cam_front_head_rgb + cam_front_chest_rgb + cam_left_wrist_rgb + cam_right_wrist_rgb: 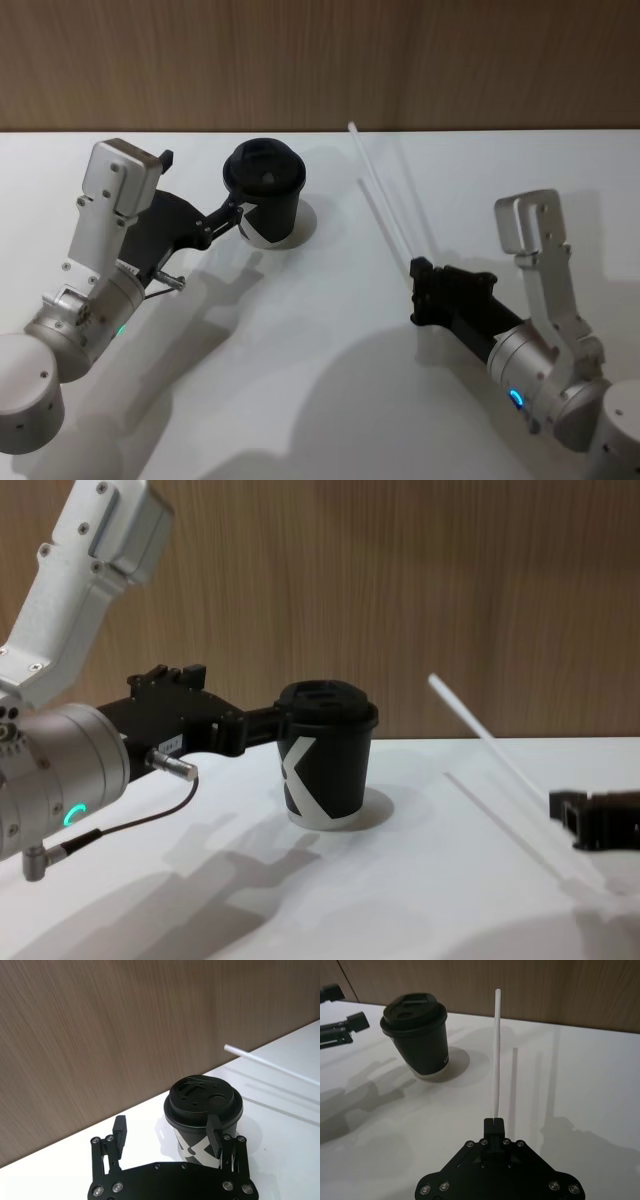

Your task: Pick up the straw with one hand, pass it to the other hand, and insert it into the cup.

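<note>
1. right gripper (494, 1121) is clamped shut on the lower end of the straw (496, 1050), nothing else in it.
2. the straw's long axis runs straight out ahead of the right gripper and tilts upward. its free tip is far out in front, up off the desk (330, 380).
3. cup (268, 195) is upright on the desk with its lid (202, 1097) on. it stands ahead of the right gripper and off to its left, well apart from the straw.
4. left gripper (167, 1125) has its jaws spread wide and holds nothing, high at the cup's side. one finger is just beside the cup wall or touching it, can't tell which. the cup is not centred between the jaws.
5. from the left gripper, the straw's free tip lies out to its right, past the cup.
6. judgement: straw is picked up, handover not done, insertion not done. the left gripper is nearer the cup and the right is the only one on the straw.
7. the next move likely turns on the left gripper clearing the cup and crossing right to the mid-shaft, jaws square across that tilted axis. the shaft is thin, easy to miss or knock.
</note>
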